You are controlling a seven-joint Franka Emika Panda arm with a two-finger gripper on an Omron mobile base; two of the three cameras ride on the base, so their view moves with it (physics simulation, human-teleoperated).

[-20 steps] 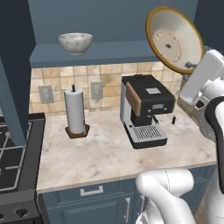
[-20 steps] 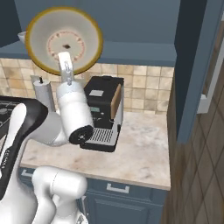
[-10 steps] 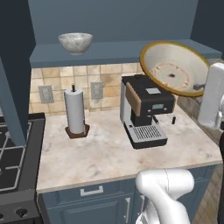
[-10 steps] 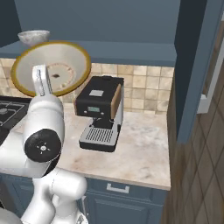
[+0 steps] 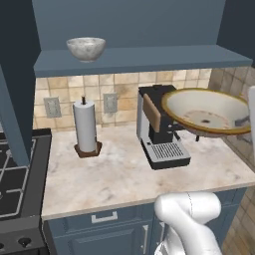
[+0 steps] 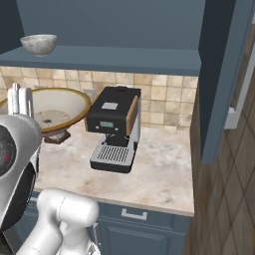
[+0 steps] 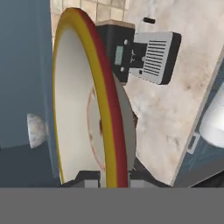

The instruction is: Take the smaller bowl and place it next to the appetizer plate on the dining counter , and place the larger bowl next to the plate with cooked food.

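Gripper [image 7: 107,180] clamped on the rim of the larger bowl [image 5: 205,110]: in the hand view the rim runs straight up from between the two finger tips, a pad on either side of it. A rim pinch suits a wide shallow bowl, since the jaws cannot span its body. Actual pad contact sits at the frame's bottom edge and is hard to make out.

Larger bowl is carried in the air, clear of the desk [image 5: 114,174], mouth up and slightly tipped toward the camera in the left base view. It hangs just in front of the coffee machine [image 5: 159,127] and covers part of it. In the right base view the same bowl shows at left, its near rim cut off by the white arm. Judgement: this is the carry stage, bowl lifted and still to travel.

Smaller bowl [image 5: 86,48] sits upright on the blue shelf [image 5: 139,60] above the desk, well apart from the gripper, untouched; probably stored there out of the way.

Paper towel roll [image 5: 85,127] stands on its holder near the tiled wall; stove [image 5: 15,184] at far left, cut by the frame.

The grey-white blob at left in the hand view, beside the bowl, is blurred; likely the smaller bowl, cannot tell for sure.
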